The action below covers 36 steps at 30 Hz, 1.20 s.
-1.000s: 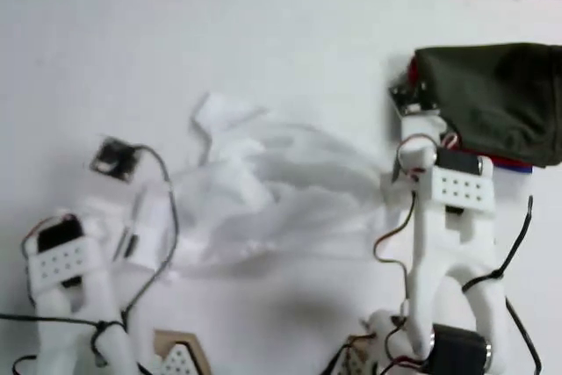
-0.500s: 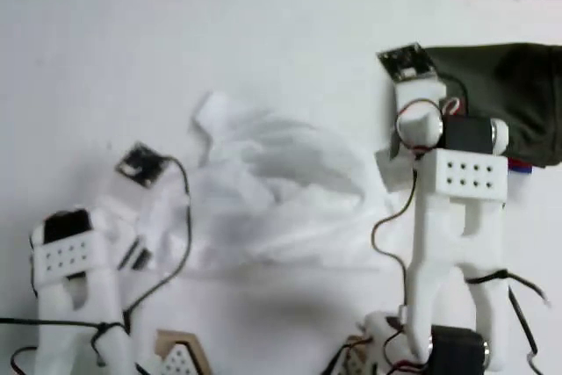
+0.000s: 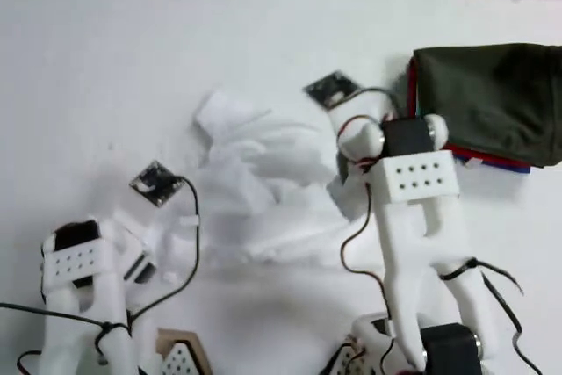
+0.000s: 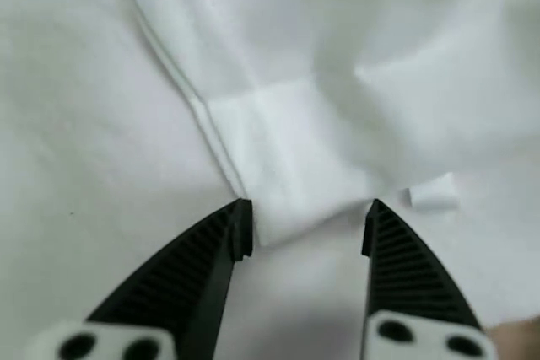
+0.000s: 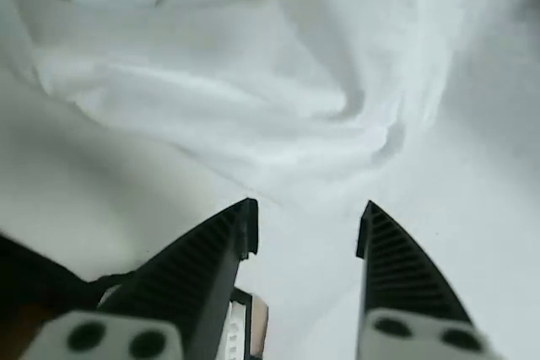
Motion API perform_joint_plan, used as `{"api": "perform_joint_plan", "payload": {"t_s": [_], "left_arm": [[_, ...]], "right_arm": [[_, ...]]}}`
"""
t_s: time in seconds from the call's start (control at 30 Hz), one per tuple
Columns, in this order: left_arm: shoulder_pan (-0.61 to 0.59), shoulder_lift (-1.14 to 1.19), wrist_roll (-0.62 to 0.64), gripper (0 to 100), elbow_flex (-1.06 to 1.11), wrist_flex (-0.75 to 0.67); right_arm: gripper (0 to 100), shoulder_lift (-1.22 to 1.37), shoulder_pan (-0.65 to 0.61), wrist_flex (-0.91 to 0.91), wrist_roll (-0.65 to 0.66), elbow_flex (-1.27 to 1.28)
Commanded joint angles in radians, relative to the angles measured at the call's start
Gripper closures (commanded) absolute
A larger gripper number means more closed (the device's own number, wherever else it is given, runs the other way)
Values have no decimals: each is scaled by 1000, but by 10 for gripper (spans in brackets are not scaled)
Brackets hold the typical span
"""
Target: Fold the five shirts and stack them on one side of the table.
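Observation:
A crumpled white shirt (image 3: 263, 183) lies mid-table. At its left edge my left gripper (image 3: 162, 236) stands open, and the left wrist view has a folded corner of the white shirt (image 4: 287, 158) just ahead of that gripper (image 4: 305, 227), between the two black tips. My right gripper (image 3: 344, 183) is at the shirt's right edge, also open. In the right wrist view the bunched cloth (image 5: 253, 99) lies just beyond this gripper (image 5: 306, 221). A stack of folded shirts (image 3: 492, 103), dark green on top with red and blue edges below, sits at the right.
The white table (image 3: 114, 50) is bare at the back and on the left. A small wooden piece (image 3: 180, 353) sits at the front edge between the arm bases. Cables hang from both arms.
My right arm has swung left from the folded stack to the white shirt's right edge, and that side now looks bunched inward. My left arm has shifted slightly right toward the shirt.

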Motion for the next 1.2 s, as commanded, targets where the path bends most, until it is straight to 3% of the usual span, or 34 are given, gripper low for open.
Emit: {"api": "perform_joint_plan", "payload": {"t_s": [0.0,0.2,0.4,0.57,0.63,0.87,1.03,1.17], "left_arm": [[9,-12,-9,767,-4,-25],[26,-6,-46,771,1,-25],[25,141,-51,779,-45,-25],[23,339,-43,985,-185,-25],[20,423,-43,962,-252,-25],[25,680,114,975,-588,28],[25,821,242,975,-926,199],[25,936,311,975,-1187,327]], "right_arm": [[807,-42,-12,-45,5,89],[807,-42,-30,-223,6,313],[807,-42,-128,-260,8,431],[807,-30,-177,-394,9,506],[807,-30,-174,-490,9,560],[807,-30,-163,-753,9,687],[808,-16,-48,-934,8,681],[808,111,47,-975,8,582]]}}
